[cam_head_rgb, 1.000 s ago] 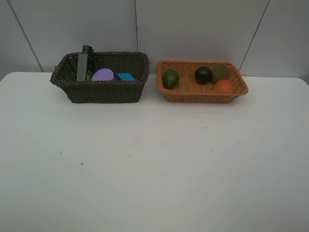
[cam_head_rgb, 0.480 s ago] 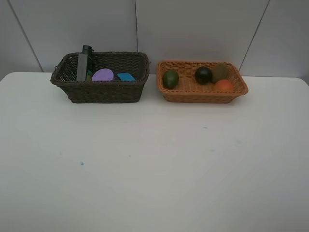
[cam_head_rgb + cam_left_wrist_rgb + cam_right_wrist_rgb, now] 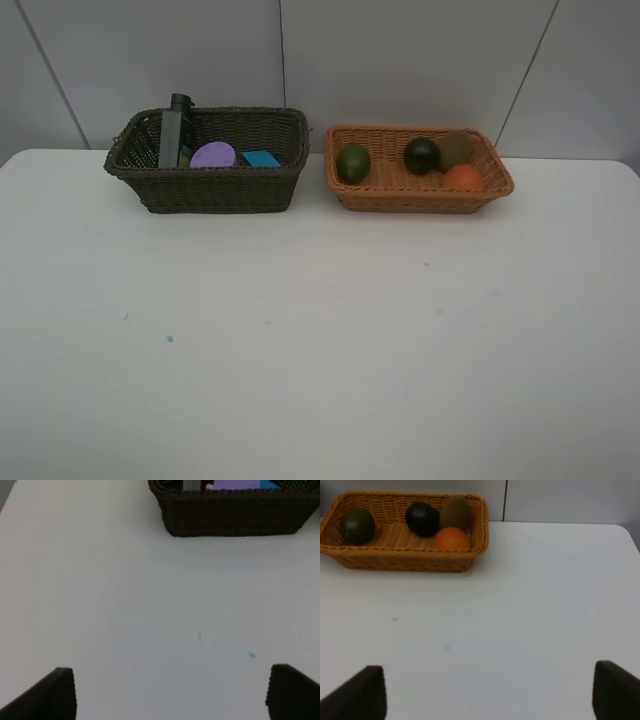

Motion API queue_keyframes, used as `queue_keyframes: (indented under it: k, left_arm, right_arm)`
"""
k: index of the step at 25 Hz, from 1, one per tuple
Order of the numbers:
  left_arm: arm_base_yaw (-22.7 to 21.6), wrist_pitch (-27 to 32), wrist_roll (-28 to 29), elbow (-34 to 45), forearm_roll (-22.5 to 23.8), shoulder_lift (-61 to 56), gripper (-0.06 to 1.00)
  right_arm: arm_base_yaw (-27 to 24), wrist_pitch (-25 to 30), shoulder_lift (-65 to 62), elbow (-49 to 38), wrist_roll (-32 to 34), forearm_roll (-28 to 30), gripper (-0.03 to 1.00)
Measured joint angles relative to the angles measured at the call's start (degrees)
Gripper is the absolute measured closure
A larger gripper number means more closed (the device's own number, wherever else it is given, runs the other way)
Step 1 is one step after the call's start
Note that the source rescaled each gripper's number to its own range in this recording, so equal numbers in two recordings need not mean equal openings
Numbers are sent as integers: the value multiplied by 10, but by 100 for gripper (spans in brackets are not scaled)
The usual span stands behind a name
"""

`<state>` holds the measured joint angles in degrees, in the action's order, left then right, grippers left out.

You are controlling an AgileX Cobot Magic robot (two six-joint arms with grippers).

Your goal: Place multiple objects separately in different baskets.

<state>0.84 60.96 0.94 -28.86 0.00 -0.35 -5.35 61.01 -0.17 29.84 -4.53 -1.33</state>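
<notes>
While both pincers gape — dark basket (image 3: 210, 188): bottle (image 3: 176, 132), tub (image 3: 213, 155) | tan basket (image 3: 420, 193): fruit

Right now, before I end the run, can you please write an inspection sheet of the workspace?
Surface: white table, a few small blue specks.
Job's things: dark basket holds bottle, purple-lidded tub, blue eraser; the marker cannot be seen. Orange basket holds green fruit, mangosteen, kiwi, peach.
Clutter: nothing seen.
Hands: left hand and right hand open, empty, above bare table.
Cables: nothing seen.
Surroundings: grey panelled wall behind.
</notes>
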Motion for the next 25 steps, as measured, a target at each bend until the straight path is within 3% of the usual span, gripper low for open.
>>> queue_keyframes:
  k: [25]
  left_arm:
    - [-1,0,-2,0,0,0,-5]
  right_arm:
    - [0,0,0,0,0,0,-3]
